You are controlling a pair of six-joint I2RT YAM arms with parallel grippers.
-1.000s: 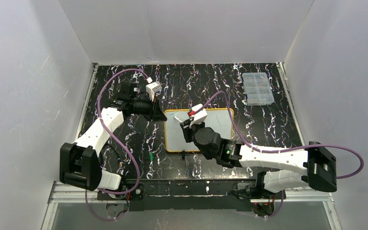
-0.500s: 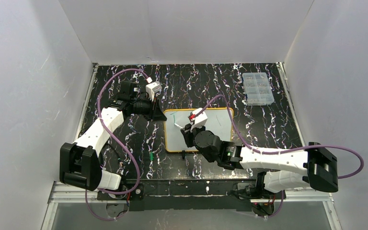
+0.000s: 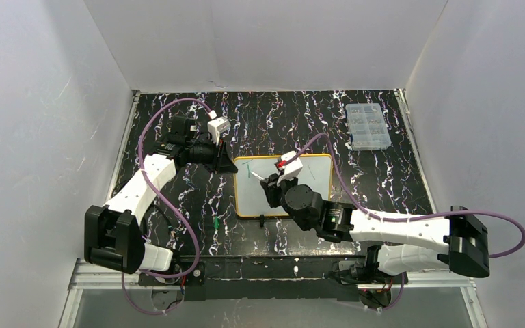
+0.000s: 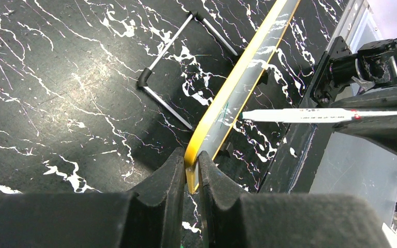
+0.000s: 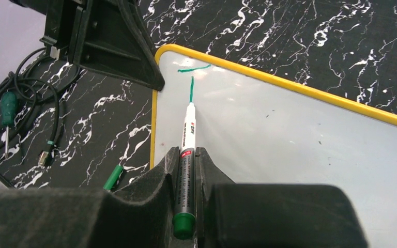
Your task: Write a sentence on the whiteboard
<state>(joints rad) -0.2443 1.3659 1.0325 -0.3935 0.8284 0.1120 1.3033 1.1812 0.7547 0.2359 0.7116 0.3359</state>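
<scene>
**Marker tip just off the board, frame pinned at one corner**

We see the whiteboard [image 3: 249, 198] lying at the middle of the black marbled desk [image 3: 178, 130], its yellow-orange frame running square to the desk's edges. The left fingers [image 4: 190, 159] are closed tight on the frame at the board's far left corner, one on each side of the yellow rim. The right fingers [image 5: 186, 155] are closed around a white marker [image 5: 188, 129], gripping its barrel with the green butt end toward the wrist. The marker points toward that same far left corner. Its tip sits at the lower end of a short upright green stroke [image 5: 191, 89], with a short green crossbar [image 5: 193, 67] just above it. The tip hangs just off the surface. A green cap [image 5: 113, 176] lies on the desk just beside the board's left edge. A clear compartmented box [image 3: 368, 126] sits near the desk's far right corner, well apart from the board.
</scene>
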